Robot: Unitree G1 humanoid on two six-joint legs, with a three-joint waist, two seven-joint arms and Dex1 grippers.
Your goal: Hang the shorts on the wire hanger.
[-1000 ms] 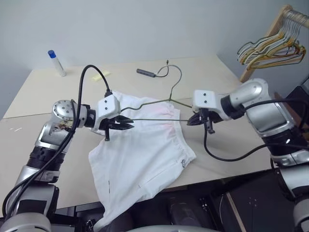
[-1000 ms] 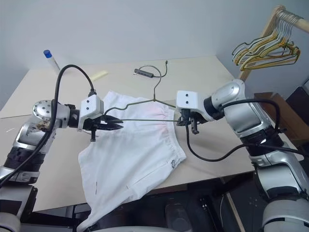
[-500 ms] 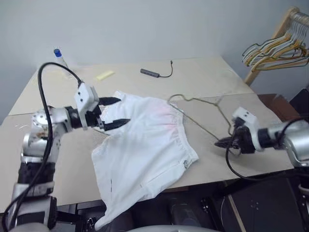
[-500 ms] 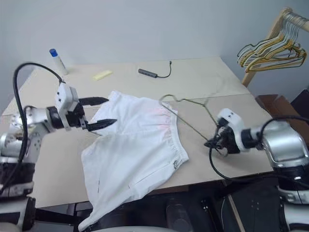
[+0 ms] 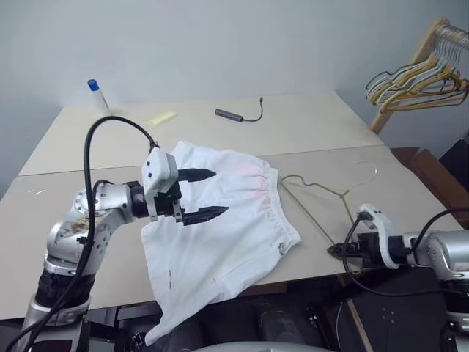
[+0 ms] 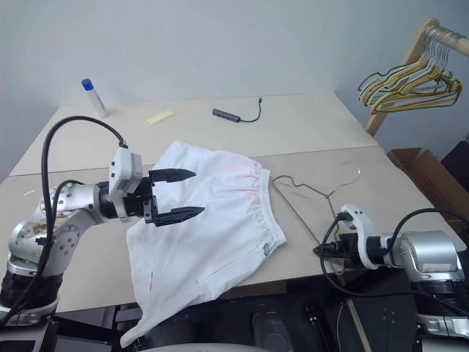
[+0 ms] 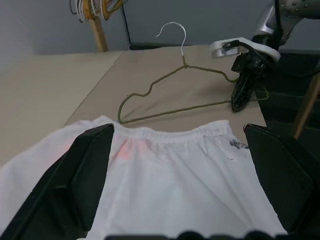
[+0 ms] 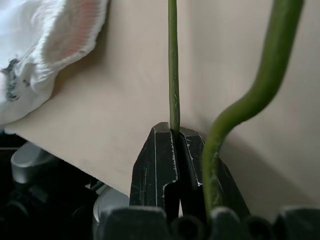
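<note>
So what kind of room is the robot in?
Probably a workroom or lab set up for practising laundry chores, not a home. There is a plain beige table against a bare grey wall, a wooden rack of spare hangers in the corner, and white shorts lying beside a wire hanger.

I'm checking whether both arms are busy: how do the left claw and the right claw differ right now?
The left claw is wide open and holds nothing; the right claw is shut on the hanger wire. The left hangs above the shorts; the right sits low at the table's near edge, beside the shorts. Both have two black fingers.
</note>
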